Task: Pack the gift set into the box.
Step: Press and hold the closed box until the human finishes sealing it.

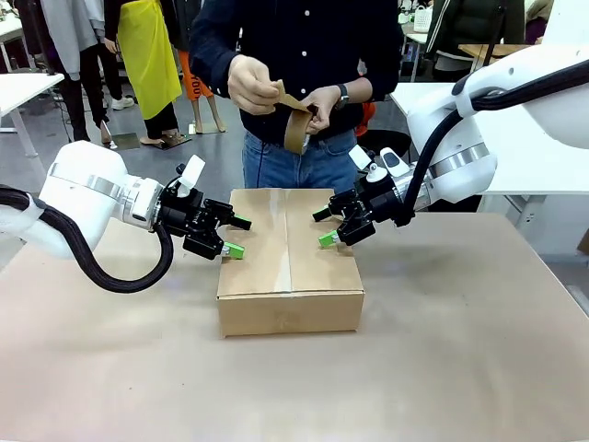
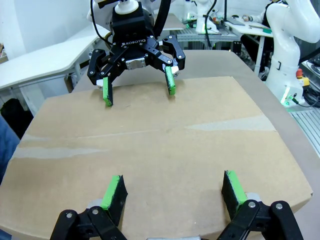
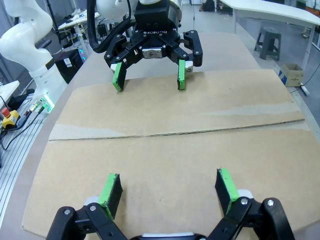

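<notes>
The box (image 1: pixel 290 267) stands in the middle of the table with its top flaps folded shut, a seam running down the middle. The gift set is hidden. My left gripper (image 1: pixel 237 237) is open at the box's left top edge, with its fingertips on or just above the flap. My right gripper (image 1: pixel 322 228) is open at the right top edge in the same way. In the left wrist view, my left gripper (image 2: pixel 173 182) spreads over the flap (image 2: pixel 160 150), facing the right gripper (image 2: pixel 139 93). The right wrist view mirrors this: my right gripper (image 3: pixel 169 180) faces the left gripper (image 3: pixel 150 82).
A person stands at the far side behind the box, holding a roll of brown tape (image 1: pixel 294 124) in both hands and pulling its end loose. The brown table top (image 1: pixel 460 350) lies bare around the box.
</notes>
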`<action>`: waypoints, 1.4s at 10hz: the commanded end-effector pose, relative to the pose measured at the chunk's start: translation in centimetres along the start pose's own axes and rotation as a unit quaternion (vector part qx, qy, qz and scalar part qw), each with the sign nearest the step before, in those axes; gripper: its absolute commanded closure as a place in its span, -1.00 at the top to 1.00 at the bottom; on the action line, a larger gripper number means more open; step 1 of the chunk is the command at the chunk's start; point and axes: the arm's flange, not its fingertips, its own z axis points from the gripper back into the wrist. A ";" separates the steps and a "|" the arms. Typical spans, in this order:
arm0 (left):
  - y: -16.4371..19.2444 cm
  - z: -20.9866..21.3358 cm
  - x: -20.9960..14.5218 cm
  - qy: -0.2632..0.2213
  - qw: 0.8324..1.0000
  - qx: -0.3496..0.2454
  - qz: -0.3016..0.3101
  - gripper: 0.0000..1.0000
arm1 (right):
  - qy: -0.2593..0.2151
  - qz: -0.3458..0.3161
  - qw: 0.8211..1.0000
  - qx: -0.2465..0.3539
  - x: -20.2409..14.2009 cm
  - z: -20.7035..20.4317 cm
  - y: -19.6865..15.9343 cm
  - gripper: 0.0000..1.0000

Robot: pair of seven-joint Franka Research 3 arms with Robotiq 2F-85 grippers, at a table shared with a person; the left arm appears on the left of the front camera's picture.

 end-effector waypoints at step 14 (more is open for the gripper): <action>-0.2 -0.1 -0.1 0.001 1.000 -0.006 -0.004 1.00 | 0.001 0.002 1.000 0.000 -0.2 -0.1 0.0 1.00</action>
